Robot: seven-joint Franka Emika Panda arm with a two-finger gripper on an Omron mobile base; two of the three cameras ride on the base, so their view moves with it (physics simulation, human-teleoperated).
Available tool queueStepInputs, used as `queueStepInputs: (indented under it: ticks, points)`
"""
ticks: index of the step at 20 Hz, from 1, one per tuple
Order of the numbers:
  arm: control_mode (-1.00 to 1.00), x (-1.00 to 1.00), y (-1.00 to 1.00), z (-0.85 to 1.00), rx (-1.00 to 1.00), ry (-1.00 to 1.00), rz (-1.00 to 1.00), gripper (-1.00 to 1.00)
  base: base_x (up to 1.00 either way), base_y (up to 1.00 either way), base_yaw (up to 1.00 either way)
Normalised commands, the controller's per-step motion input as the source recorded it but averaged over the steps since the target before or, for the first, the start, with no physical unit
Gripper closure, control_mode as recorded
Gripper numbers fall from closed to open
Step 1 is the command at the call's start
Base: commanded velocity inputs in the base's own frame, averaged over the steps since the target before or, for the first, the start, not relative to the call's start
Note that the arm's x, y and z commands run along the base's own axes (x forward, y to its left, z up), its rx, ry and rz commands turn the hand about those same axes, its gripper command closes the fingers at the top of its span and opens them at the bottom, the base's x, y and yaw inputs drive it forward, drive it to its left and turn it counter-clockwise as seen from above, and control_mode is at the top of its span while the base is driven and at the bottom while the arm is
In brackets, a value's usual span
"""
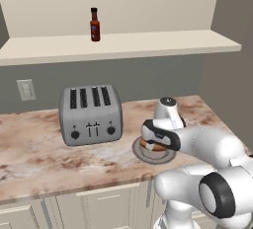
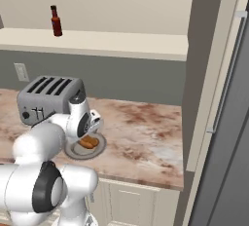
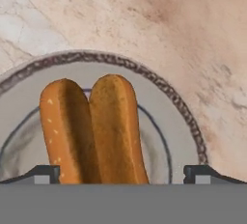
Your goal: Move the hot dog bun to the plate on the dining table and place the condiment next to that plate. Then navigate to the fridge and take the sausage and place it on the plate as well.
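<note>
The hot dog bun [image 3: 96,126], orange-tan and split, lies on a round pale grey plate [image 3: 161,90] with a mottled rim. This plate [image 1: 165,158] rests on the marbled counter over cream cabinets; the dining table is out of view. My gripper [image 3: 123,175] hangs open just above the bun [image 2: 88,142], one fingertip on each side and nothing held. From the left base camera the hand and gripper [image 1: 150,141] cover most of the bun [image 1: 148,147]. The condiment [image 1: 95,24], a dark red bottle with a black cap, stands on the upper shelf. The sausage is hidden.
A silver four-slot toaster [image 1: 91,114] stands just left of the plate. A wall outlet [image 1: 25,90] is behind it. The dark grey fridge [image 2: 231,137] with a long handle stands shut at the right, past a tall beige panel [image 2: 204,74]. Bare counter [image 2: 141,132] lies right of the plate.
</note>
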Motion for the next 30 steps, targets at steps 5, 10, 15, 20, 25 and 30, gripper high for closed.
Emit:
queueStepInputs:
  ticks: [5,10,15,20,25,30]
  points:
    - [-1.00,0.23,0.03,-0.33,0.00,0.03,0.00,-1.00,0.00,0.00,0.00]
    - [-1.00,-0.23,0.00,-0.54,0.00,0.06,0.00,-1.00,0.00,0.00,0.00]
    - [-1.00,-0.64,0.00,-0.54,0.00,0.00,0.00,-1.00,0.00,0.00,0.00]
    - [-1.00,-0.17,0.00,-0.42,0.00,0.00,0.00,-1.00,0.00,0.00,0.00]
    - [-1.00,0.00,0.00,-0.28,0.00,0.00,0.00,-1.00,0.00,0.00,0.00]
    - [-1.00,-0.23,0.00,0.16,0.00,-0.08,0.00,1.00,0.00,0.00,0.00]
